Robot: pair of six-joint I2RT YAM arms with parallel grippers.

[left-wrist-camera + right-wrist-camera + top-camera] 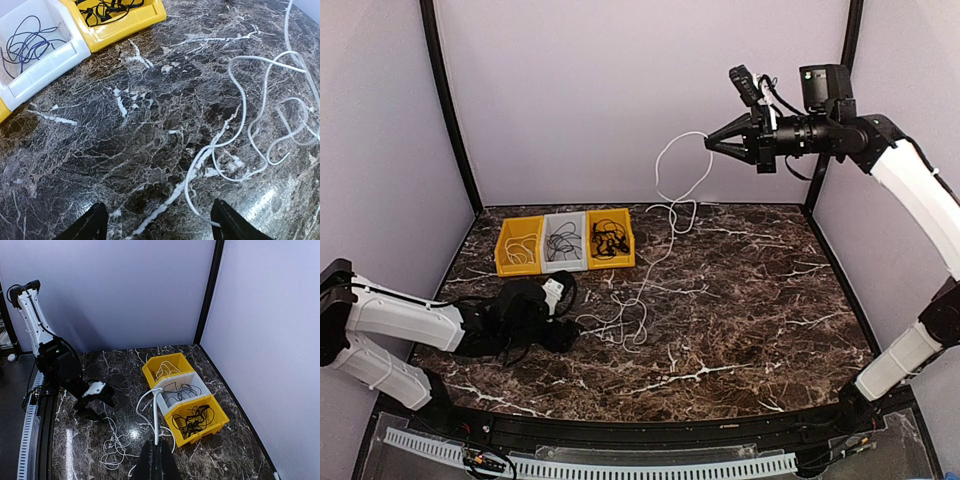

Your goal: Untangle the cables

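A long white cable (665, 170) hangs from my right gripper (712, 143), which is raised high over the table and shut on it. The cable drops to the table and ends in a loose tangle (625, 320) at mid-table. In the right wrist view the shut fingers (156, 460) pinch the cable (155, 415) and the tangle (112, 447) lies below. My left gripper (570, 328) is low on the table just left of the tangle. In the left wrist view it (160, 225) is open and empty, with the cable's loops (240, 100) ahead and one strand passing by its right finger (227, 225).
Three bins stand in a row at the back left: a yellow one (519, 245) with white cords, a grey-white one (565, 241) with dark thin cords, a yellow one (610, 238) with black cords. The enclosure walls stand on three sides.
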